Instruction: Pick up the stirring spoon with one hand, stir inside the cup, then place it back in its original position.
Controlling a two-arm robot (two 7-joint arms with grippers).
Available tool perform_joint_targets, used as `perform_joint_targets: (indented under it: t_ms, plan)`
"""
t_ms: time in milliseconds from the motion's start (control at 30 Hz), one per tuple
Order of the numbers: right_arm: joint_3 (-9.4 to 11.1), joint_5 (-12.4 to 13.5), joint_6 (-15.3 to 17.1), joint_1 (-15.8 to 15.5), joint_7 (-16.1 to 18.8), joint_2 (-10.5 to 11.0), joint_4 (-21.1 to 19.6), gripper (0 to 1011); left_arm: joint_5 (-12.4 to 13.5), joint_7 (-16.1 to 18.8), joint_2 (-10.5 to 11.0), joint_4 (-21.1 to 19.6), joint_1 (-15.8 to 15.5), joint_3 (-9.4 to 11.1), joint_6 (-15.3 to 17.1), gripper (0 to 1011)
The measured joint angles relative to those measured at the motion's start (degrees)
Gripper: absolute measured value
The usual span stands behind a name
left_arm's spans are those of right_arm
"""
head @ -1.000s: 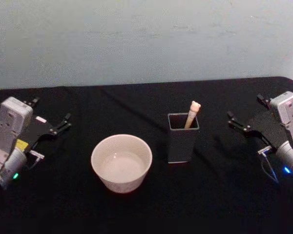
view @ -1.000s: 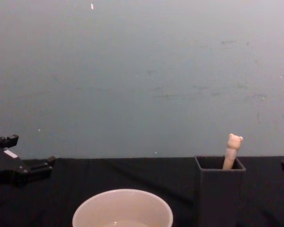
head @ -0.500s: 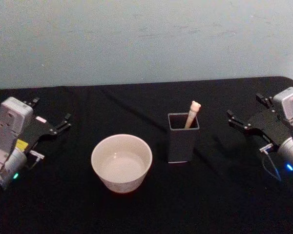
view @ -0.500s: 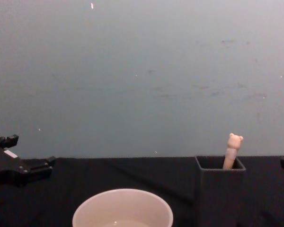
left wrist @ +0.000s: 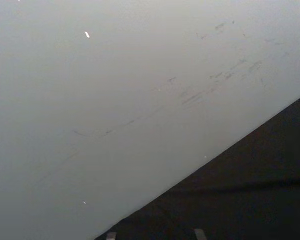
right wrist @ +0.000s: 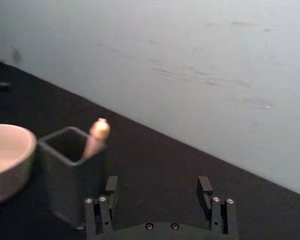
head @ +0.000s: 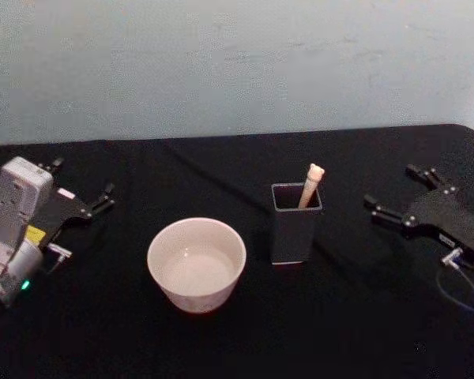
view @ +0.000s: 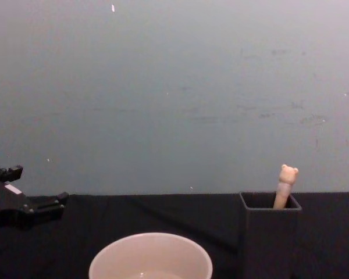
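Though aslant in holder [head: 294, 235], stirring spoon [head: 310, 185], its bowl unseen.

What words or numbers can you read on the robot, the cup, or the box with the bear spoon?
No text can be read anywhere in these pictures.
Yellow sticker on the left arm: too small to read.
White tag behind the left gripper: too small to read.
Cup, dark holder, spoon: no writing visible.
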Motion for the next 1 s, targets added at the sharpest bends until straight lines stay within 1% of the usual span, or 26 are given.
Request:
perform_joint_targets:
  t_ms: [33, 100, 133, 167, 233, 400, 600, 800, 967, 1000]
  plan:
    - [0.18, 0.56, -0.05, -0.31, 0.84, 0.17, -0.32, 1000, 0.0, 0.0, 0.0, 0.0, 0.0, 0.0, 0.0, 1001]
    - [0.6, 2.15, -0.53, -1.05, 3.83, 0.45, -1.24, 1000, 0.0, 0.0, 0.0, 0.0, 0.0, 0.0, 0.0, 1001]
    - [0.6, 2.15, -0.53, -1.05, 3.83, 0.45, -1.24, 1000, 0.0, 0.0, 0.0, 0.0, 0.0, 0.0, 0.0, 1001]
    - [0.63, 2.59, -0.78, -1.2, 5.01, 0.4, -1.56, 1000, 0.0, 0.0, 0.0, 0.0, 0.0, 0.0, 0.0, 1001]
    - [0.65, 2.89, -0.9, -1.21, 5.9, 0.18, -1.76, 1000, 0.0, 0.0, 0.0, 0.0, 0.0, 0.0, 0.0, 1001]
    - [0.36, 3.2, -0.59, -0.3, 7.88, -1.32, -1.65, 1000, 0.0, 0.0, 0.0, 0.0, 0.0, 0.0, 0.0, 1001]
    - [-0.76, 3.06, 1.24, 2.48, 9.49, -3.83, 0.58, 1000, 0.0, 0.0, 0.0, 0.0, 0.0, 0.0, 0.0, 1001]
    - [-1.99, 1.6, 2.31, 5.27, 10.67, -6.44, 3.52, 1000, 0.0, 0.0, 0.0, 0.0, 0.0, 0.0, 0.0, 1001]
    - [-2.57, 0.65, 2.8, 6.81, 11.34, -8.11, 5.28, 1000, 0.0, 0.0, 0.0, 0.0, 0.0, 0.0, 0.0, 1001]
    - [-2.67, 0.38, 2.99, 7.27, 11.43, -8.71, 5.84, 1000, 0.0, 0.0, 0.0, 0.0, 0.0, 0.0, 0.0, 1001]
